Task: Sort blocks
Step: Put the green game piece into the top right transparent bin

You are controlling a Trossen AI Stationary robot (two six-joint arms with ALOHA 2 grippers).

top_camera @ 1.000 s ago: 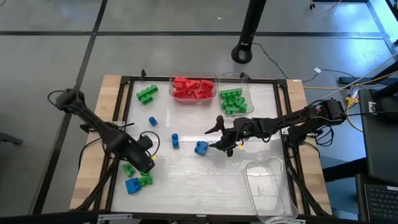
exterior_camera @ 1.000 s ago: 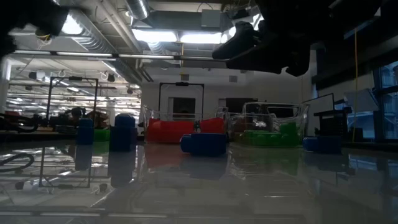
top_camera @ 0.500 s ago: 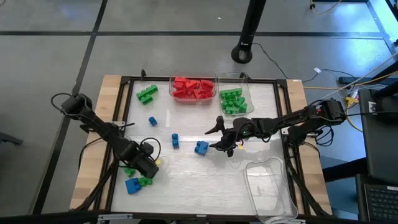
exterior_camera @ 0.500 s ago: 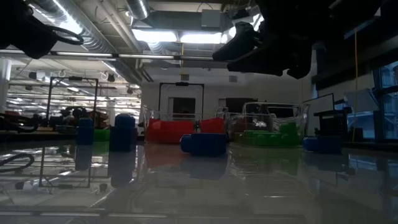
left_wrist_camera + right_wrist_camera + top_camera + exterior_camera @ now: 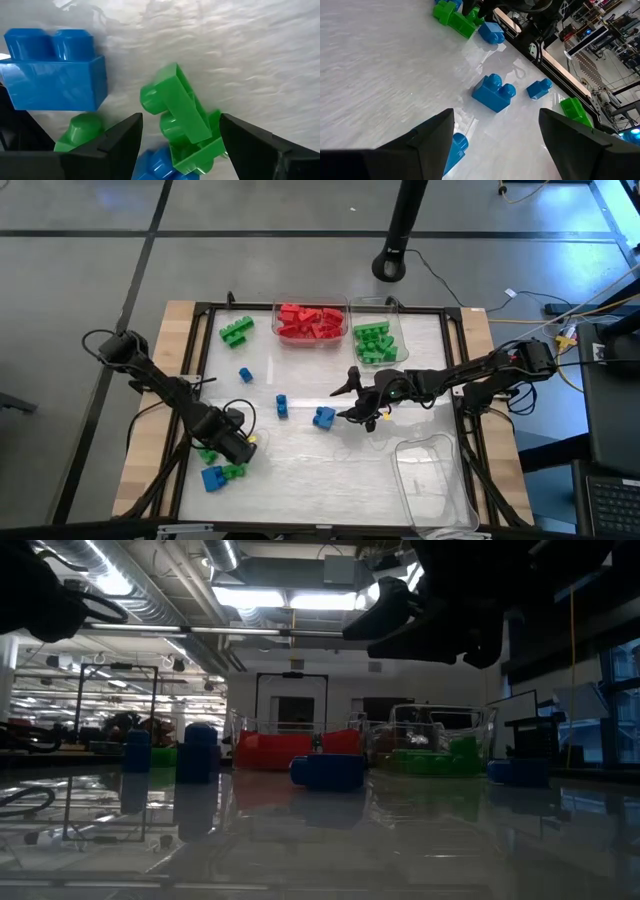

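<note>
The left end effector [image 5: 240, 446] sits low in the lower left of the high view, directly over a small cluster of loose bricks. Its fingers are spread with nothing between them. In the left wrist view a tilted green brick [image 5: 182, 117] lies in the gap between the fingers, with a blue brick [image 5: 54, 70] just beside it and a second green brick [image 5: 80, 131] partly hidden by one finger.

The step in hand appears to be the pickup of that tilted green brick. To do it well:

1. Centre the fingers on the green brick alone (it touches or overlaps another blue piece beneath it, so a wide closure risks taking two).
2. Align the fingers with the brick's flat sides rather than its studs; the tilt may make it pivot.
3. Lift straight up before travelling, so neighbours are not dragged.
4. Carry it to the green bin [image 5: 377, 340] at the upper centre, next to the red bin [image 5: 311, 322].

The right end effector [image 5: 352, 400] hangs above the middle of the bench [image 5: 420, 370], fingers spread and empty, near a blue two-stud brick [image 5: 323, 417]. Further blue bricks and a green pile [image 5: 236, 330] remain unsorted at upper left.
</note>
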